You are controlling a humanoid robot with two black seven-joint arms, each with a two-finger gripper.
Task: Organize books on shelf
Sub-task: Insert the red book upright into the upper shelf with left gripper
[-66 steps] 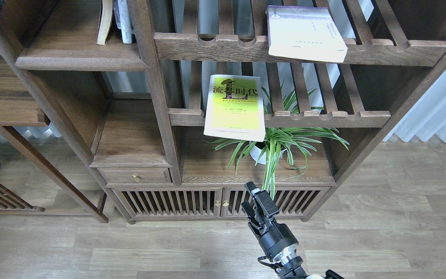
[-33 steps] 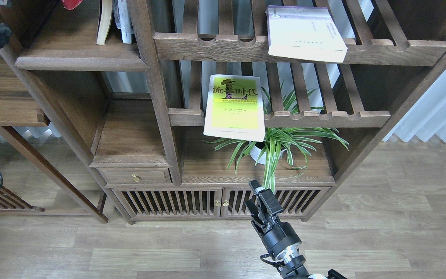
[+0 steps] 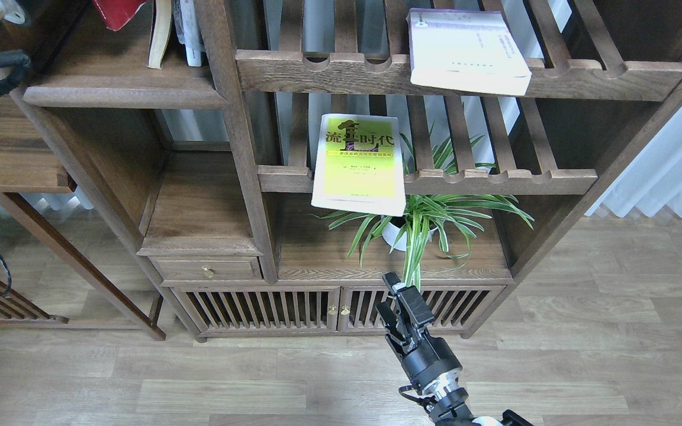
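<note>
The red book [image 3: 117,12] tilts above the shelf [image 3: 122,94]. Left gripper lies partly in view. Right gripper [image 3: 401,307] hangs low; its jaws are open.

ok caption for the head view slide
Yellow-green book and cream book lying on slatted racks; right gripper low, empty.

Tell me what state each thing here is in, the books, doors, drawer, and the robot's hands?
Yellow-green book: lying flat, overhanging its slatted rack.
White book: lying flat, overhanging the upper rack.
Dark red book: at the top edge, above the solid shelf.
Cabinet doors: closed.
Drawer: closed.
Right hand: empty, hovering low.
Left hand: partly in view.
</note>
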